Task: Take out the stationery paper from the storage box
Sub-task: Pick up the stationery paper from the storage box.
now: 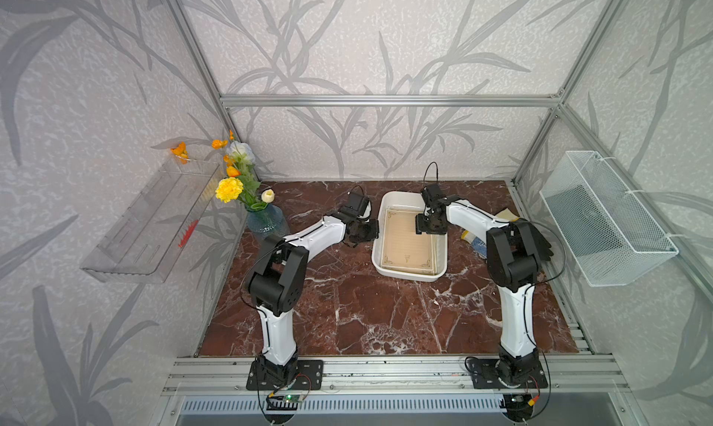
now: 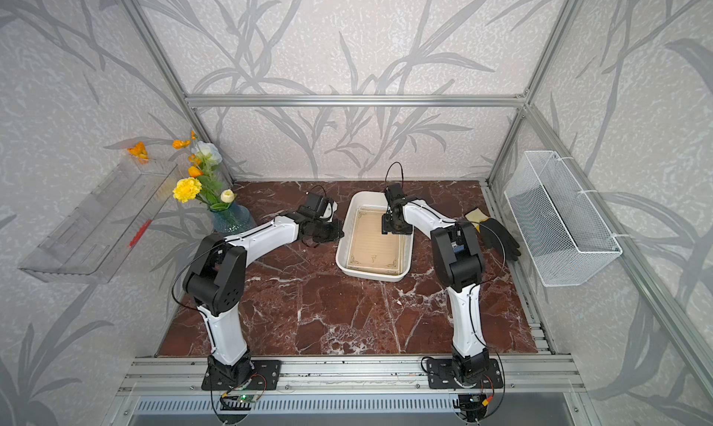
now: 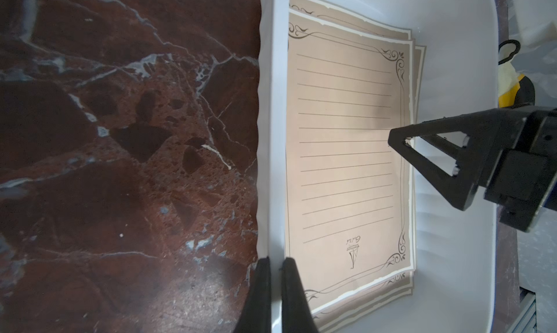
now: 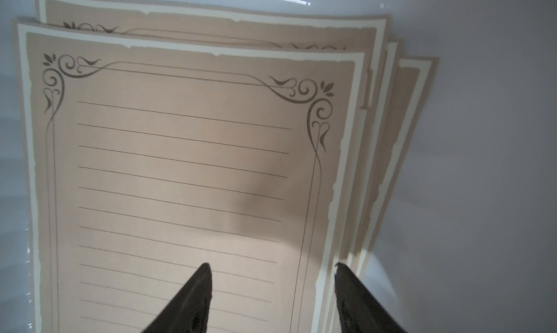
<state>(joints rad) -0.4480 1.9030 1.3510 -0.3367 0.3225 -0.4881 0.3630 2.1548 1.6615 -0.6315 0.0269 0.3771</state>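
Observation:
The stationery paper (image 1: 405,242) (image 2: 372,242) is a slightly fanned stack of tan ruled sheets lying flat in the white storage box (image 1: 409,275) (image 2: 370,275). My left gripper (image 3: 275,265) (image 1: 362,233) is shut on the box's left wall (image 3: 272,135), one finger outside and one inside. My right gripper (image 4: 271,266) (image 1: 430,227) is open low over the stack's right edge. One fingertip is above the top sheet (image 4: 180,165) and the other is at the sheets' edges. The left wrist view shows its tips (image 3: 394,141) at that edge of the paper (image 3: 343,135).
A blue vase of flowers (image 1: 266,221) stands back left, just behind the left arm. A black glove (image 1: 540,242) and a yellow cloth (image 1: 507,213) lie right of the box. A clear shelf (image 1: 150,227) hangs on the left wall and a wire basket (image 1: 609,219) on the right wall.

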